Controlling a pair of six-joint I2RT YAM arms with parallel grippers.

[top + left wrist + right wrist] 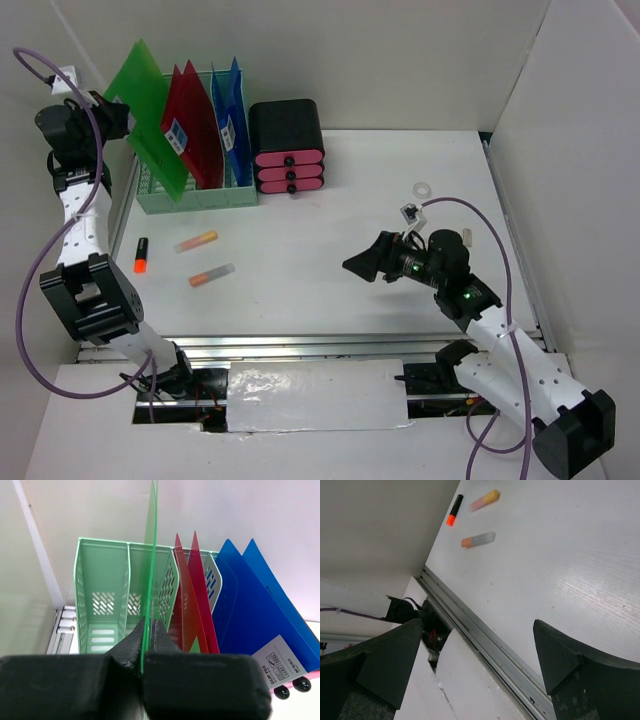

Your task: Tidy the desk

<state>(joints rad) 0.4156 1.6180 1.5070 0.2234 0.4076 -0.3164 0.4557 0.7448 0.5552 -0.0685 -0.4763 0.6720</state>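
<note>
Starting at the front edge, the silver rail (300,345) runs along the near side of the white counter (330,225), which fills the middle of the top view between white wall panels.

Just past the rail, on the right, the right hand (477,625) hovers over bare counter. Its fingers are spread wide and grip nothing.

Over on the left, three markers lie loose. An orange-and-grey one (211,275) is nearest, an orange-and-black one (141,255) lies by the left wall, and a yellow-orange one (196,241) sits a little farther back. Any print on them is too small to read.

Farther back on the right sits a small white ring (423,188).

At the back left, the mint-green file rack (195,195) holds red folders (190,125) and blue folders (232,105). A white label (282,662) on one blue folder shows two pictograms and upside-down print I can't make out.

Just beside the rack stands a black drawer box (287,125) with three pink fronts.

The left hand (147,625) is pinched tight on the edge of a translucent green folder (145,100), held over the rack's left slots.
</note>
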